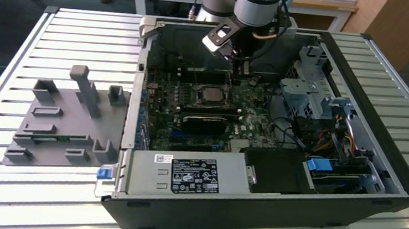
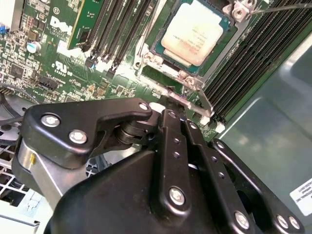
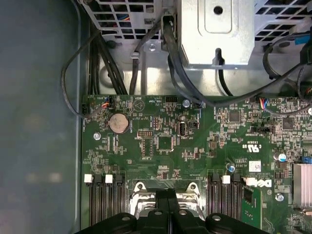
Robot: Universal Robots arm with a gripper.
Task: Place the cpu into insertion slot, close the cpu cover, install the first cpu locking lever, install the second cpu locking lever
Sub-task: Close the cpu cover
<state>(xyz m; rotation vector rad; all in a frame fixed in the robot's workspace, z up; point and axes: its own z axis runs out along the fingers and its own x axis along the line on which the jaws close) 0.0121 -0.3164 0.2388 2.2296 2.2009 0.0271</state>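
We find the cpu (image 2: 192,30) seated flat in the insertion slot (image 2: 155,48), its dull silver top facing up. The cpu cover (image 2: 233,35) stands open at the socket edge by the gripper, and the chip lies uncovered. In the exterior view the cpu (image 1: 210,95) sits near the middle of the green motherboard (image 1: 251,132), inside the open computer case (image 1: 398,187).

In the second wrist view a bright metal lever arm (image 2: 200,97) runs along the socket edge nearest the gripper (image 2: 170,103). The claw's two black fingers (image 2: 168,131) are pressed together, their tips low over the board at that edge, just beside the lever arm. We cannot tell whether anything thin is pinched between them. In the first wrist view the gripper (image 3: 165,195) shows the same pressed-together fingers, over the metal socket frame (image 3: 141,187).

Long black memory slots (image 2: 253,63) flank the socket on both sides. A coin cell (image 3: 118,123) sits further along the board, and black cables (image 3: 97,63) run to a metal drive cage (image 3: 217,29).

The case rests on a slatted table (image 1: 34,199). A grey fixture tray (image 1: 55,129) stands beside it, on the exterior view's left.
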